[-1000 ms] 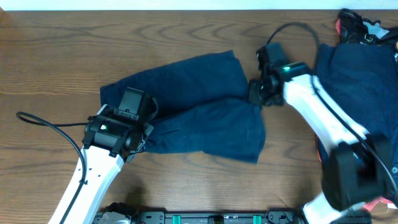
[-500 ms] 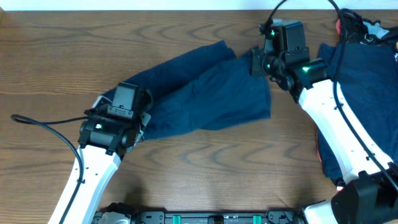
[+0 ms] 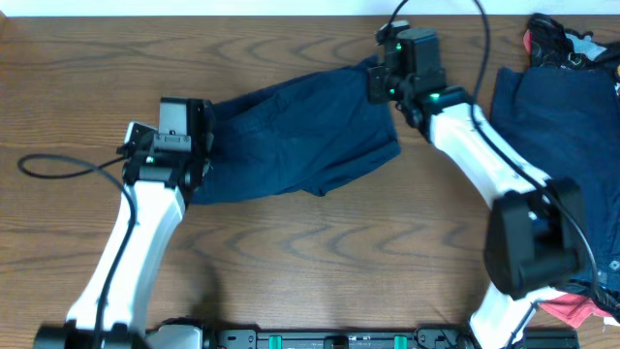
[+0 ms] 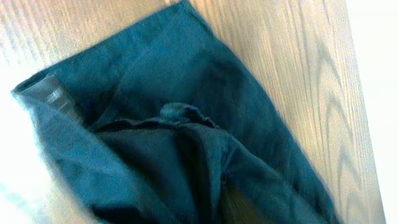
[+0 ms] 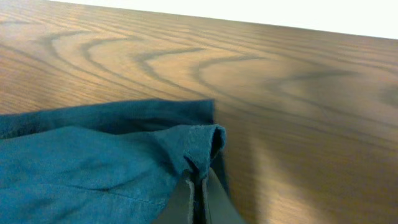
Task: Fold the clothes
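The navy-blue shorts (image 3: pixel 291 136) lie bunched across the middle of the table, doubled over on themselves. My left gripper (image 3: pixel 203 153) is at their left end. In the left wrist view the cloth (image 4: pixel 186 143) fills most of the frame and hides most of the fingers, draping as if held. My right gripper (image 3: pixel 378 85) is at the shorts' far right corner. In the right wrist view its fingers (image 5: pixel 199 190) are shut on a pinched edge of the cloth (image 5: pixel 93 162), well above the wood.
A pile of more navy clothes (image 3: pixel 557 116) lies at the right edge, with pink-red (image 3: pixel 531 41) and black (image 3: pixel 554 29) pieces at the far right corner and a pink-red bit (image 3: pixel 572 310) at the near right. A black cable (image 3: pixel 58 160) loops on the left.
Both grippers moved toward the far side of the table, carrying the shorts' near edge up and over. The shorts went from partly folded to doubled over and shifted farther away.
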You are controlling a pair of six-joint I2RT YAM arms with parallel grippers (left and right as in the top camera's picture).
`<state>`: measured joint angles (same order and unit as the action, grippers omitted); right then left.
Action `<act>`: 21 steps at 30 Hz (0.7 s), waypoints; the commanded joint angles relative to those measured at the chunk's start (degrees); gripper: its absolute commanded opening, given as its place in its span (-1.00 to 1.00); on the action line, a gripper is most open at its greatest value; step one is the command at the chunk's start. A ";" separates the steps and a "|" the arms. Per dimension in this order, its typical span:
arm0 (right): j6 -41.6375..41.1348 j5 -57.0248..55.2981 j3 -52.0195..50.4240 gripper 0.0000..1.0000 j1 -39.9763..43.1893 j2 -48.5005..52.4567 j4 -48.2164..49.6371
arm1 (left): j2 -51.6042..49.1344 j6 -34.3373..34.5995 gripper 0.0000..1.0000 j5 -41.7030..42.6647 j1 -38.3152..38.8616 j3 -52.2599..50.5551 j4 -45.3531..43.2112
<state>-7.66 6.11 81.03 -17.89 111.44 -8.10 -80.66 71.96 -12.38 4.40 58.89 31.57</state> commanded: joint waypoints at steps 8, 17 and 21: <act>1.57 4.83 0.17 0.04 -2.27 4.92 0.96 | -5.84 -7.69 0.28 0.52 -9.92 0.44 -10.95; 2.19 0.00 -1.01 -0.25 -2.38 5.44 -21.22 | -6.10 -22.40 0.72 7.93 -15.19 0.35 1.44; 2.16 -5.09 -2.84 -0.08 -2.38 6.16 -23.58 | -7.30 -28.20 0.97 9.16 -15.47 -0.33 2.91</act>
<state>-5.93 6.33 79.72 -20.10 117.27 -31.31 -87.11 50.96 -4.99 -10.79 58.89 34.41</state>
